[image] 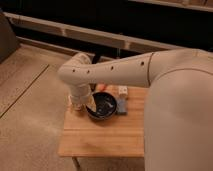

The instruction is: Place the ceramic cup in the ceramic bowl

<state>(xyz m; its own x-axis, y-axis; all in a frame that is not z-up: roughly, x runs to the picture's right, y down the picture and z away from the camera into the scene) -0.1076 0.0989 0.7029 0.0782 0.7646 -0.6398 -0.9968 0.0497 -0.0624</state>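
Observation:
The ceramic bowl (104, 106), round, glossy and dark, stands on the far part of the small wooden table (100, 136). A tan finger of my gripper shows over the bowl's left rim, partly over the inside. My gripper (84, 103) points down at the end of the white arm, at the bowl's left edge. The wrist hides most of it, so I cannot tell whether it holds the cup.
A small white boxy item with a reddish mark (122, 91) stands behind the bowl to the right. A flat blue rectangular item (122, 106) lies against the bowl's right side. An orange item (102, 87) peeks out behind the bowl. My white body fills the right side.

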